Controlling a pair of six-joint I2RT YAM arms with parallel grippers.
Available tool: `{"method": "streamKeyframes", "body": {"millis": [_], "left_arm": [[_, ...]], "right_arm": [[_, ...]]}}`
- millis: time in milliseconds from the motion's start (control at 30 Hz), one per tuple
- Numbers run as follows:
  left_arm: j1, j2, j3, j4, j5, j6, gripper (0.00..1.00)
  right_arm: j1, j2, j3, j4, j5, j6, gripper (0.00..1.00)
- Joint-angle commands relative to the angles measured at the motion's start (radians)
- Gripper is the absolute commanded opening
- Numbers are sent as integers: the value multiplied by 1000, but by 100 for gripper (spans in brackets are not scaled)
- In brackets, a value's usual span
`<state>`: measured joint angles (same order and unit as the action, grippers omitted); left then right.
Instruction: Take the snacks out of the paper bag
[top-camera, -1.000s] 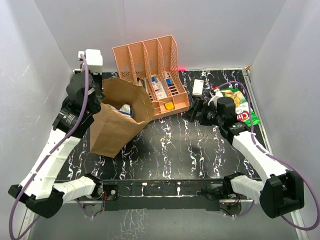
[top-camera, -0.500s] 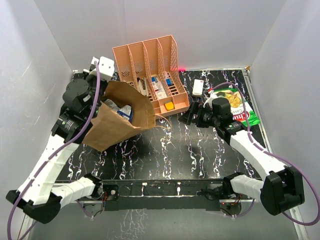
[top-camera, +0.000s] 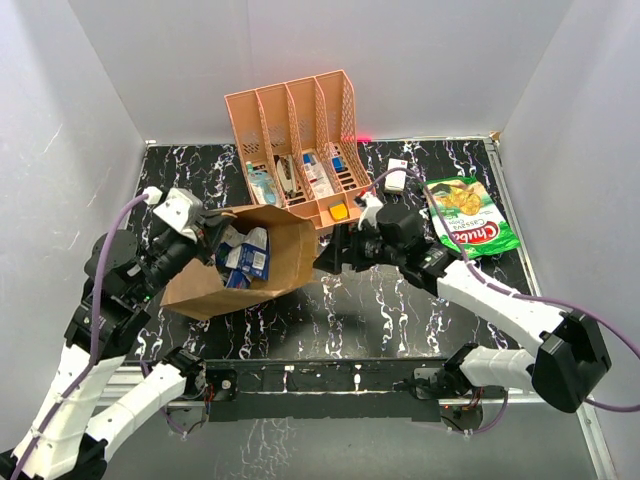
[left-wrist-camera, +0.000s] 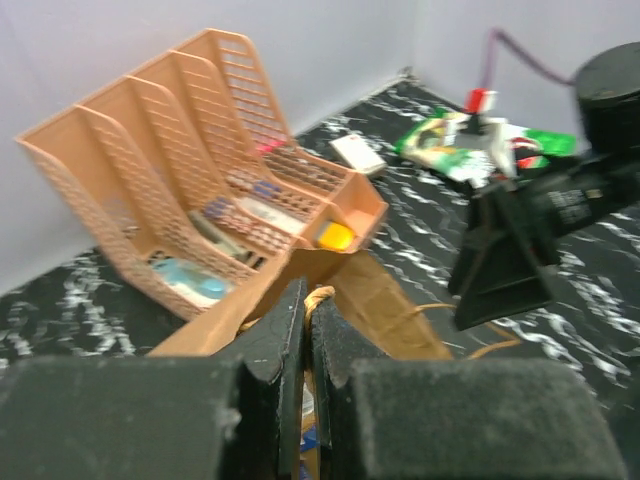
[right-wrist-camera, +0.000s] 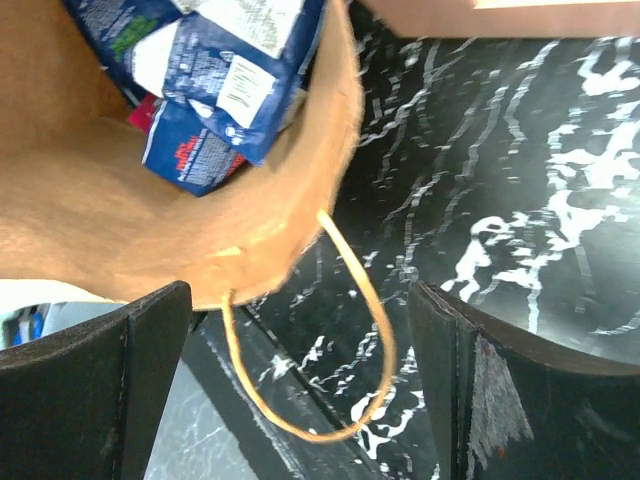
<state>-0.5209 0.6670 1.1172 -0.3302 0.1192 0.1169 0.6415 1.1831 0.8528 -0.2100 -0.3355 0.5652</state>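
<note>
At the left of the overhead view, the left tool (left-wrist-camera: 305, 300) is pinching one thin loop handle of the one tall brown kraft paper bag (top-camera: 210, 290), its fingers pressed together with only the handle between them. The bag is sitting in the left-centre of the frame on the black white-veined counter (top-camera: 400, 310), tipped well over, with its mouth opening up and to the right. Inside the mouth, at least two dark blue glossy packets with white print (right-wrist-camera: 215, 60) are lying against each other, and a sliver of one red packet (right-wrist-camera: 148, 110) is showing under them. Whether more are lying deeper, I cannot tell. The other thin loop handle (right-wrist-camera: 345, 330) is hanging from the bag's rim over the counter.

Behind the bag, at upper centre, one orange-pink slotted plastic rack (top-camera: 290, 115) with four compartments is standing upright, holding small items.

Just right of the bag's mouth, the right tool (right-wrist-camera: 300, 287) is hovering with its two black fingers spread wide, gripping nothing, with the handle loop lying between them in its own view.

Further right, one small white rectangular remote (top-camera: 397, 176) is lying near the rack's corner. At the right edge, one large green chip bag (top-camera: 468, 215) is lying flat on the counter, well apart from the paper bag.
</note>
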Motion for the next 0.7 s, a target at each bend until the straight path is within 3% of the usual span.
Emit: {"method": "streamKeyframes", "body": {"millis": [0,267,400,467,567,667], "left_arm": [[-8,-33,-22,8,232,-184,0],[-8,-100,-182,235,457,-532,0],[-8,-121,-237,264,481,-584,0],[-8,-121,-243,264,479,-581,0],[-7,-120,-234,241,443,-559,0],[-8,-128,-232,225,402,-541,0]], "right_arm": [[92,13,2,186,-18,95,92],[333,39,-91,356,80,195,85],[417,51,-143,426,141,259,82],[419,24,-160,381,192,263,83],[420,-56,-162,216,417,247,84],[419,-127,-174,149,466,169,85]]}}
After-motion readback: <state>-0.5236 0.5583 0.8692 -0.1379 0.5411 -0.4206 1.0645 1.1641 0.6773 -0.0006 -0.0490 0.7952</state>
